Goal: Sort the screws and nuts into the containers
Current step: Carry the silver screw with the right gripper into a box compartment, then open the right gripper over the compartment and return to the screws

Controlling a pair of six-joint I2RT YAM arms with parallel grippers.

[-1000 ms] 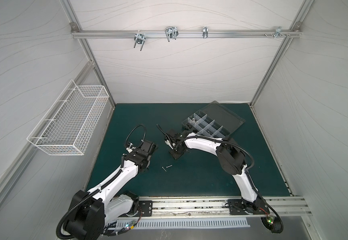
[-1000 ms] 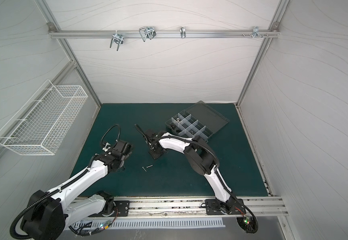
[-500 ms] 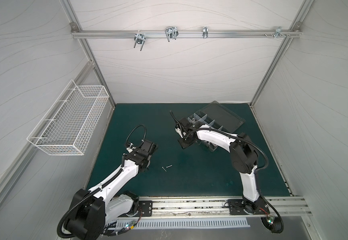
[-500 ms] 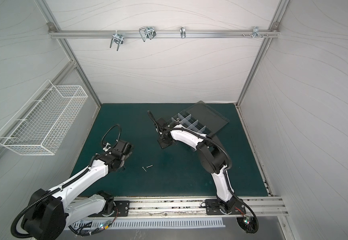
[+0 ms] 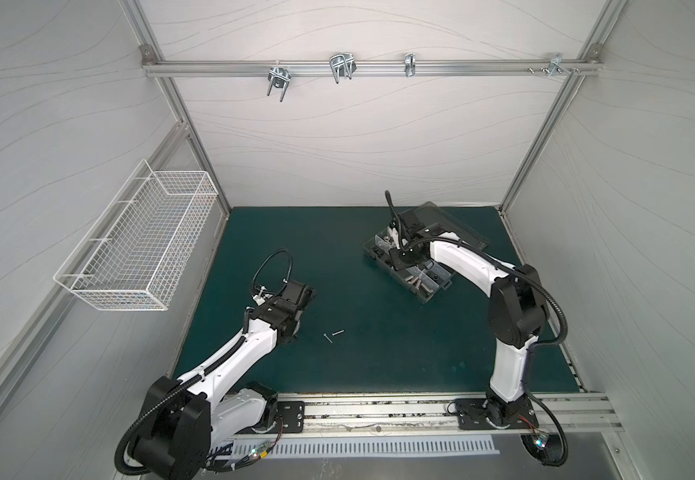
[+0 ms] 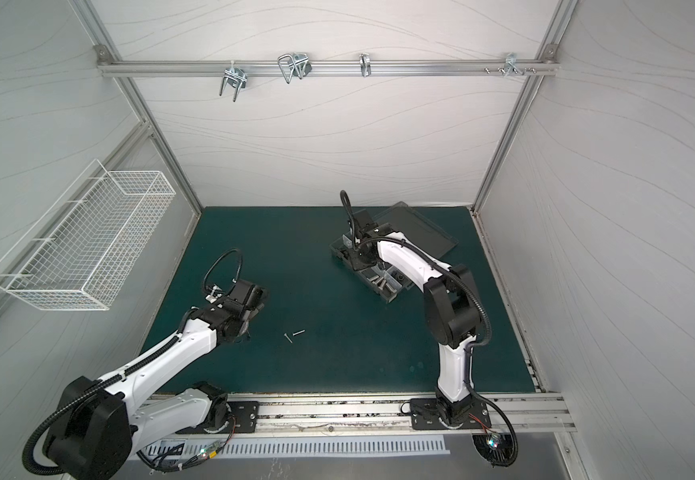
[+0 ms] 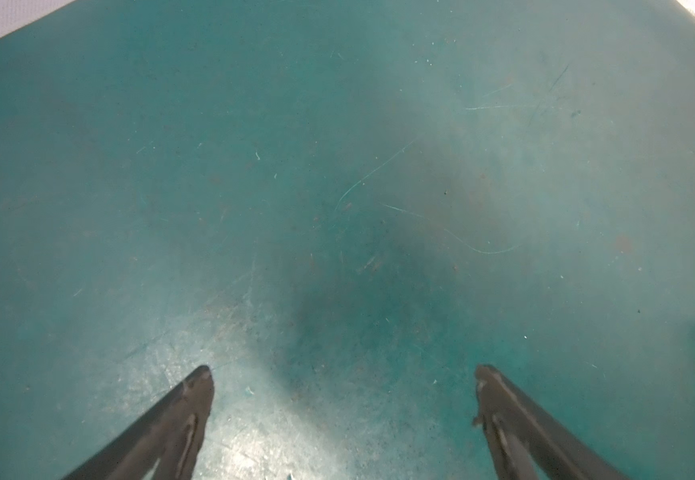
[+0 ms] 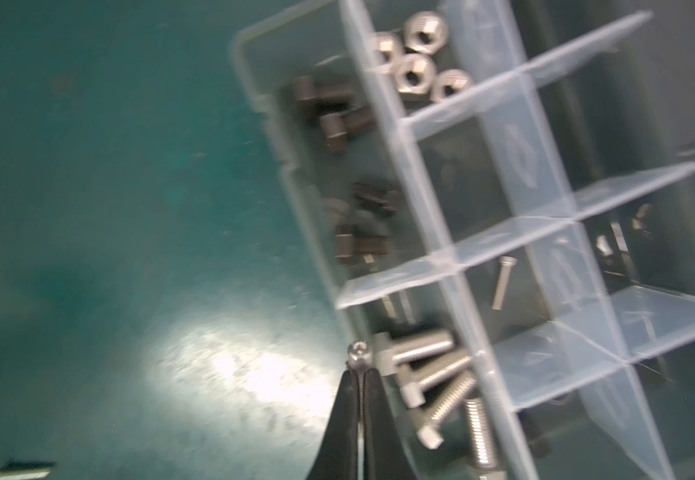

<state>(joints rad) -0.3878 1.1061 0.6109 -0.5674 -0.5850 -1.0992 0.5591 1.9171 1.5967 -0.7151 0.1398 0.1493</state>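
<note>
Two matching arms on show. The left arm (image 5: 233, 357) wears glossy white link shells between chunky black joints, and the right arm (image 5: 462, 262) is built the same. Black ribbed cable conduit (image 5: 282, 250) trails off each wrist. Black base plates (image 5: 292, 415) carry silver screws. The left gripper (image 7: 343, 374) has dark, tapered, scuffed fingers (image 7: 171, 419).

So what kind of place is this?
Probably a robot lab booth, not a home or a shop. White walls sit in a metal frame, two arms are bolted to a rail, and a parts box sits on a green mat.
</note>
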